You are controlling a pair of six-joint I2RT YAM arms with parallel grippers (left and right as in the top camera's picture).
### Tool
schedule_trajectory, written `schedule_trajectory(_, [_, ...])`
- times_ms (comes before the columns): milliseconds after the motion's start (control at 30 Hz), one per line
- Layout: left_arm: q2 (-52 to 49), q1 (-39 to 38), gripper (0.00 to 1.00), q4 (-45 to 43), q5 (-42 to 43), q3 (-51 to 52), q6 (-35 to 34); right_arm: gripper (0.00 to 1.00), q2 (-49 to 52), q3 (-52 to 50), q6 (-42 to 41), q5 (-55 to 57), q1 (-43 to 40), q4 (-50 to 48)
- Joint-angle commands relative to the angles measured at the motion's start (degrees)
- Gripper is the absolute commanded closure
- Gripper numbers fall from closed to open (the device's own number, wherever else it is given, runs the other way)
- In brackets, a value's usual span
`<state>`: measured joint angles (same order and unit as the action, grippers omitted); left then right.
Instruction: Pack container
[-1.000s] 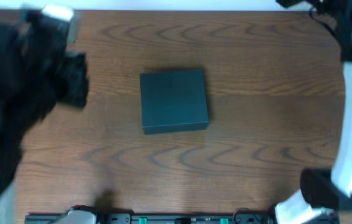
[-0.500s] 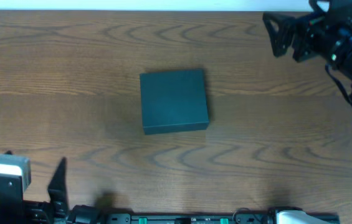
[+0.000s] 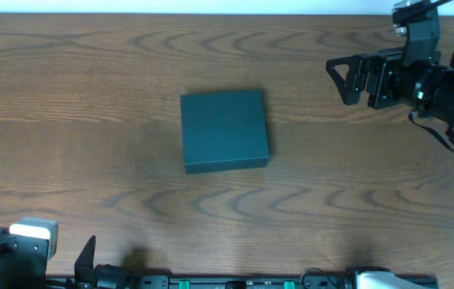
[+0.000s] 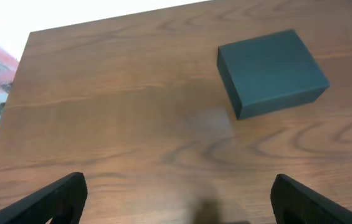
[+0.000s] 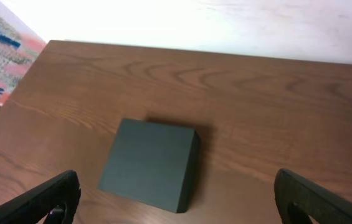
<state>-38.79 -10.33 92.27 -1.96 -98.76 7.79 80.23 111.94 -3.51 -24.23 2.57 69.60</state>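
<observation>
Container is sitting flat near the centre of the wooden table, lid lying closed, nothing touching it. Right gripper is hovering at about 2 o'clock from the box in the overhead view, well apart from it, with its fingers spreading wide and holding nothing. Left gripper is hanging at about 8 o'clock by the near table edge, likewise gaping wide and empty, with the box lying at 1 o'clock in its wrist view.

container | dark teal square box | lid closed | flat, mid-table, nothing touching it
</observation>
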Motion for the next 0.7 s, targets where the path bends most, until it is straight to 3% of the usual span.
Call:
schedule_trajectory(0, [0.24, 0.13, 0.05, 4.39, -6.34, 0.09, 5.38, 0.01, 0.02, -0.02, -1.16, -0.83, 0.24, 0.15])
schedule_trajectory(100, [0.24, 0.13, 0.05, 4.5, -10.8, 0.09, 6.38, 0.01, 0.02, -0.02, -1.16, -0.83, 0.24, 0.15])
schedule_trajectory(267, [0.33, 0.22, 0.05, 4.31, -10.47, 0.09, 6.38, 0.01, 0.02, -0.02, -1.16, -0.83, 0.24, 0.15])
schedule_trajectory(433, [2.6, 3.48, 0.05, -4.5, -5.46, 1.75, 3.02, 0.01, 0.02, -0.02, -1.16, -0.83, 0.24, 0.15])
schedule_trajectory(567, [8.17, 6.75, 0.05, -16.09, -6.45, 12.13, 2.47, 0.01, 0.02, -0.02, -1.16, -0.83, 0.24, 0.15])
schedule_trajectory(667, [13.92, 9.81, 0.05, -25.2, -7.67, 25.53, 2.45, 0.01, 0.02, -0.02, -1.16, -0.83, 0.24, 0.15])
